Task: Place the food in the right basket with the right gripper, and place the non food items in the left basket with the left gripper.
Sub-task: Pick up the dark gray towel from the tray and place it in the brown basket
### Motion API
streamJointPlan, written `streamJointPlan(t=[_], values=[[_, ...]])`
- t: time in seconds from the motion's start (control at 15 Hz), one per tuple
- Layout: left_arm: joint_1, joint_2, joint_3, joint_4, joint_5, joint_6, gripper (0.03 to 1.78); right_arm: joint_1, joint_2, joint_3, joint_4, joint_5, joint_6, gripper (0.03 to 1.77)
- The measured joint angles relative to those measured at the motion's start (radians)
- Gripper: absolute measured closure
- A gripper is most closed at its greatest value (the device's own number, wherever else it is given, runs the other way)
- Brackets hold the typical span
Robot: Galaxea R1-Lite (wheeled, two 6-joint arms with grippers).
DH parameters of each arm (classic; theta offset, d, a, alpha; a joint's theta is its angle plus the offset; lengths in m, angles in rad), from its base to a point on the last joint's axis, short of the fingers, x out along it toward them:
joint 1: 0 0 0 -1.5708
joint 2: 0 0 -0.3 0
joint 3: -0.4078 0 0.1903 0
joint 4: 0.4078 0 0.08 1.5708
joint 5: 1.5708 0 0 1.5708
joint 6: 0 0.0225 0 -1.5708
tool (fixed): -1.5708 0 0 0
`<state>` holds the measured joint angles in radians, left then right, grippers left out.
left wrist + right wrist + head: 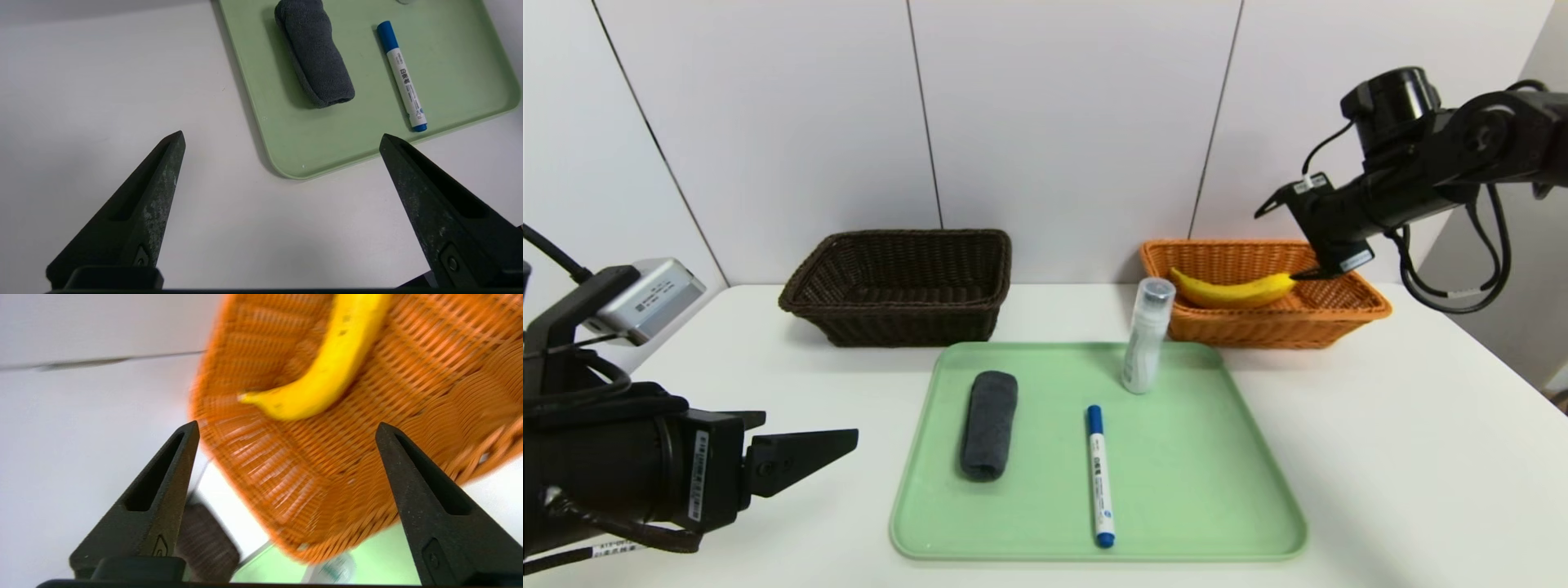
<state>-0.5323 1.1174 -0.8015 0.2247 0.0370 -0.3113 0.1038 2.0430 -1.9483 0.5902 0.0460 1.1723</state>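
Banana [1232, 291] is lying inside the orange basket [1347, 314] at the far right of the white bench [1421, 457], its curve resting along the woven floor. The right hand [1286, 237] is hovering just above that basket's right end, its two pointed fingers spread wide and holding nothing; in the right wrist view the fingers [163, 498] are framing the basket [408, 396] and the banana [327, 371] from above, though that view is smeared, so how near the lower tip is to the fruit is hard to judge.

The dark brown basket [898, 286] is sitting at the far left-centre of the bench, well apart from the orange one. Between and in front of them a green tray [1201, 490] is carrying the three other items: a rolled grey cloth [988, 423] on its left part, a white marker with a blue cap [1099, 474] lying lengthwise in the middle, and a slim clear-capped bottle [1147, 335] standing upright at the far edge.

The left hand [800, 449] is waiting low at the near left, off the tray, its fingers [155, 192] wide apart and gripping nothing, pointing towards the tray's near corner [294, 163], with the cloth [314, 53] and marker [402, 77] beyond.
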Motion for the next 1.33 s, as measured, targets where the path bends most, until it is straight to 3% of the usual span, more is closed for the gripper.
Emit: streamJointPlan(t=[0.27,0.6,0.8,1.07,1.2,1.33], values=[[0.0,-0.003,-0.062,0.002,-0.007,-0.087,0.12,0.073,-0.135,-0.001,0.01,-0.009,-0.011,0.21],[-0.002,0.006,-0.131,0.032,-0.009,-0.103,0.12,0.18,-0.296,0.004,0.338,-0.009,-0.213,0.15],[-0.033,0.014,-0.143,0.03,-0.008,-0.107,0.12,0.219,-0.372,0.001,0.371,-0.083,-0.266,0.13],[-0.101,0.061,-0.103,-0.118,-0.021,-0.1,0.12,0.233,-0.435,0.029,0.367,-0.243,-0.257,0.12],[-0.139,0.095,-0.093,-0.142,-0.019,-0.097,0.12,0.237,-0.472,0.068,0.371,-0.253,-0.277,0.11],[-0.157,0.129,-0.1,-0.13,-0.021,-0.09,0.12,0.246,-0.52,0.15,0.403,-0.245,-0.353,0.11]])
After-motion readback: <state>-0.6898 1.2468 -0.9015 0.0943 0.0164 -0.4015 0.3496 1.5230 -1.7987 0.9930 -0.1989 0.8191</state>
